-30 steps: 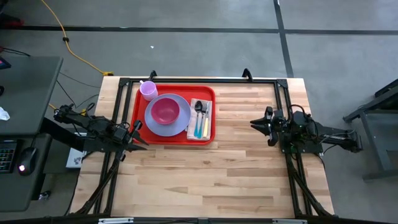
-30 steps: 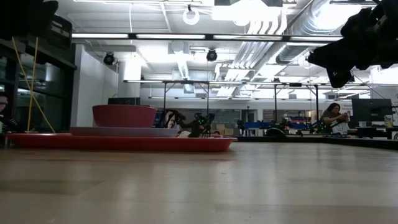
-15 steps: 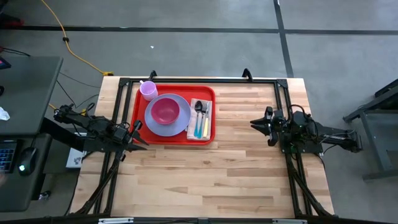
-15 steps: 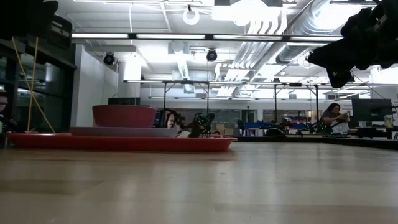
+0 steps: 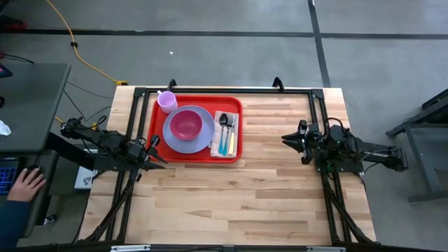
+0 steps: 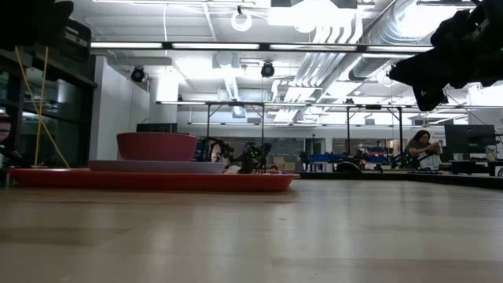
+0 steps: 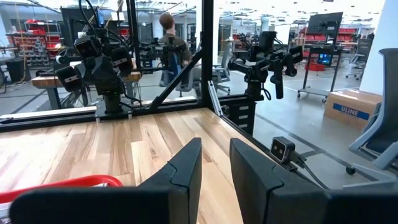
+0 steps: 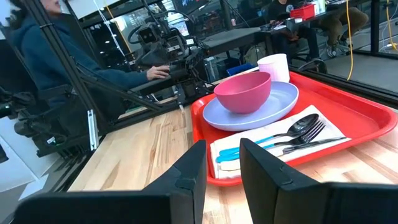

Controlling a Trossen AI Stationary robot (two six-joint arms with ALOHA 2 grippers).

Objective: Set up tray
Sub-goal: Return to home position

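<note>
The red tray (image 5: 203,101) lies flat on the wooden table at the far left, and it also shows in the right wrist view (image 8: 367,112) and the low view (image 6: 157,179). On it rests a lavender plate (image 5: 203,141) with a pink bowl (image 5: 185,124) standing in it. A lavender cup (image 5: 166,101) stands at the tray's far left corner. A white napkin (image 5: 225,143) carries a spoon, a fork and a knife (image 8: 298,134). My left gripper (image 5: 159,150) hovers open by the tray's near left corner. My right gripper (image 5: 285,138) hovers open to the right of the tray, pointing at it.
A black frame (image 5: 231,89) runs round the table's edges. Bare wood (image 5: 231,196) fills the near half and the right side. A desk (image 5: 28,140) stands left of the table, with a person's hand (image 5: 28,183) on it. A person (image 8: 37,37) sits beyond the table's left side.
Both arms have kept still and nothing on the tray has moved. A person's hand has come onto the desk left of the table, over the mouse.
</note>
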